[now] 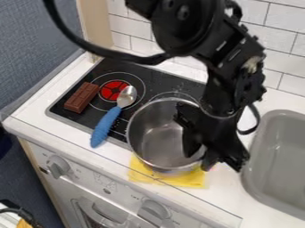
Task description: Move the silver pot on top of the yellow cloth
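Hanging at the pot's right rim: the jaws (pixel 204 154), with part of the pot hidden by them; whether they are apart or together cannot be told.
Silver pot (pixel 161 138): seen left of and beneath the jaws, above part of the yellow cloth; whether it is lifted or rested cannot be told.
Yellow cloth (pixel 141 175): laid on the white bench (pixel 231 191), below and left of the jaws, partly covered by the pot.
Blue-handled spoon (pixel 106 125): laid aslant at the stovetop (pixel 174 76), left of the jaws, beyond the pot.
Chocolate bar (pixel 82 97): placed farther left, beside the red burner (pixel 113 90).
Grey sink (pixel 277 156): set right of the jaws.
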You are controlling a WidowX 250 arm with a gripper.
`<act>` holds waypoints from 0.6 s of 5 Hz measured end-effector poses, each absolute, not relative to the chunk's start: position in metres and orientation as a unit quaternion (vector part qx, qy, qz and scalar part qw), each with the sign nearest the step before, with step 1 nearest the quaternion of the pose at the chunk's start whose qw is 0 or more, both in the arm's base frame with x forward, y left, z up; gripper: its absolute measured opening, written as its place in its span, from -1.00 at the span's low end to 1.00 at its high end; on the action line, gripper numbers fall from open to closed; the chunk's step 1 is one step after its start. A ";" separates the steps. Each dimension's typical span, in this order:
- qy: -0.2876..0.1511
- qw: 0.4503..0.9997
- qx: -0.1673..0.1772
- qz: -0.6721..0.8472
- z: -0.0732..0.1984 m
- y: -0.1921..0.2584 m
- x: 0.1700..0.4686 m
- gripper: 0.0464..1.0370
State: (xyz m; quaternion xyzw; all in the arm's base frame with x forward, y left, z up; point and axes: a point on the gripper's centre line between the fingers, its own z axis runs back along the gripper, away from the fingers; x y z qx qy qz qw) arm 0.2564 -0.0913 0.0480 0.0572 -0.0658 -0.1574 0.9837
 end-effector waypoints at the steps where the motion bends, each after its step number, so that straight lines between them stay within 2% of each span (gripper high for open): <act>1: -0.094 0.987 0.033 -0.129 0.075 -0.092 0.265 0.67; 2: -0.117 0.989 0.018 -0.090 0.104 -0.088 0.269 0.96; 3: -0.102 0.993 0.003 -0.058 0.110 -0.081 0.265 0.94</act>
